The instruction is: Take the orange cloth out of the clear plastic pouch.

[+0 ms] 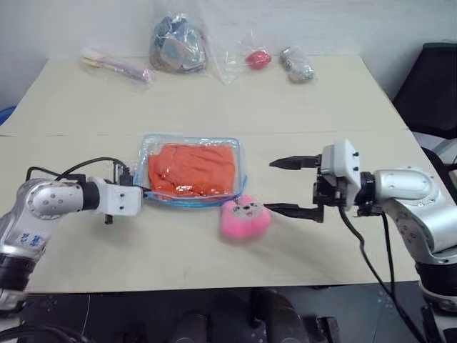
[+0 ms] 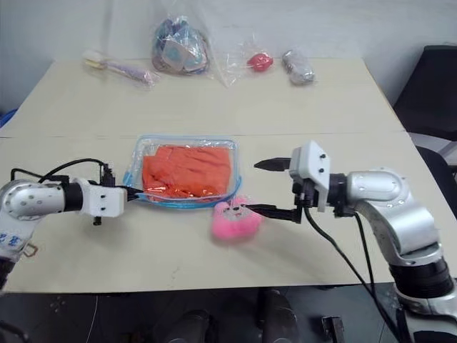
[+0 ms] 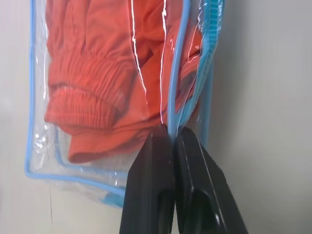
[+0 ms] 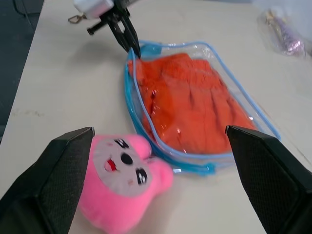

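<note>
The pouch (image 1: 191,171) lies flat on the table (image 1: 214,107), near the middle, with the cloth (image 1: 191,168) folded inside and filling most of it. The left gripper (image 3: 171,141) is pinched tight on the pouch's blue edging at the corner nearest that arm; in the left wrist view its 2 fingers meet on the thin plastic rim. The right gripper (image 1: 289,186) hangs spread wide just beside the pouch's other side, holding nothing, with a pink toy (image 1: 245,219) lying under its lower finger.

The pouch looks light, thin and slick, so a grip on the film alone would likely slide; the stitched edging is the firmer place to hold, and the left gripper has it there. The cloth looks soft and limp, with gathered seams that give a fold to pinch. It should bunch and drag rather than slide out in 1 piece, so the pouch will probably need anchoring while the cloth is drawn through the opening. Which edge is open cannot be told for sure. The toy sits close enough to get knocked.
</note>
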Motion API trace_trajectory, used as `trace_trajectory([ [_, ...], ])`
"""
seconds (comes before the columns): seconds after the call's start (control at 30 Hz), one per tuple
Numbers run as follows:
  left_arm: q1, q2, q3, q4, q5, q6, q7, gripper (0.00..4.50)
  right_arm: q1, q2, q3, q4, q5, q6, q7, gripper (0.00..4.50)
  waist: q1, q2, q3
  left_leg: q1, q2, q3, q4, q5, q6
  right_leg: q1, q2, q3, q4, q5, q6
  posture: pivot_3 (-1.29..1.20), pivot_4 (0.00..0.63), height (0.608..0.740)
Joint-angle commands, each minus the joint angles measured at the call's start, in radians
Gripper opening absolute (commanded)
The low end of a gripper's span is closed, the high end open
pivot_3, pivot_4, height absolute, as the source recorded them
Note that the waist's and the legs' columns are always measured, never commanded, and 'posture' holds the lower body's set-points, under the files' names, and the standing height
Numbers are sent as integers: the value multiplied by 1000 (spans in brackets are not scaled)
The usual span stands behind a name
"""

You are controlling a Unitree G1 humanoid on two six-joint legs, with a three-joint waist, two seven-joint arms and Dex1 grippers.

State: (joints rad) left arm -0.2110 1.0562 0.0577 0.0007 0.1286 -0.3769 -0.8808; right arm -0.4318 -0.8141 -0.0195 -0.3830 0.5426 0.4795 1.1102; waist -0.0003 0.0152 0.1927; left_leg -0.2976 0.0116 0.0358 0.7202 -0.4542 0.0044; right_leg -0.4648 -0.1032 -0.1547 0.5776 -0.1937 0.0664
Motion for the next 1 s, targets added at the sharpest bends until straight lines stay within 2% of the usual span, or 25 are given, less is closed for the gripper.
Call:
trace_trajectory([
  [0.03,72,21,99,-89,-14,8,28,24,11,-25,-51,-8,25,-20,26,4500,0,0,0,0,0,0,0,0,0,0,0,0,0,0,0,0,150,740],
  [0.2,98,-9,104,-110,33,-7,88,24,9,-15,-49,-4,22,-21,31,4500,4,0,0,0,0,0,0,0,0,0,0,1,1,0,0,0,150,740],
  [0.4,-34,-33,11,77,128,-165,168,24,-11,-2,-31,6,18,-30,42,4500,8,0,0,0,-1,1,0,0,0,0,0,1,1,0,-1,0,150,740],
  [0.73,1,-7,2,104,53,-189,121,24,-1,2,-32,-1,20,-36,37,4500,0,0,0,0,0,1,0,0,0,0,1,0,1,0,-1,0,150,740],
  [0.77,6,-3,7,101,49,-190,121,469,1,2,-31,-2,21,-36,36,4500,0,0,0,0,0,1,0,0,0,0,1,1,1,0,-1,0,150,740],
  [0.9,21,8,25,88,23,-173,114,1587,3,5,-28,-2,19,-37,35,4500,1,0,0,0,0,1,0,0,0,0,0,1,1,0,-1,0,150,740],
  [1.0,56,18,73,37,-56,-104,83,2450,5,6,-24,-1,14,-38,32,4500,0,0,0,0,0,1,0,0,0,0,0,0,1,0,-1,0,150,740],
])
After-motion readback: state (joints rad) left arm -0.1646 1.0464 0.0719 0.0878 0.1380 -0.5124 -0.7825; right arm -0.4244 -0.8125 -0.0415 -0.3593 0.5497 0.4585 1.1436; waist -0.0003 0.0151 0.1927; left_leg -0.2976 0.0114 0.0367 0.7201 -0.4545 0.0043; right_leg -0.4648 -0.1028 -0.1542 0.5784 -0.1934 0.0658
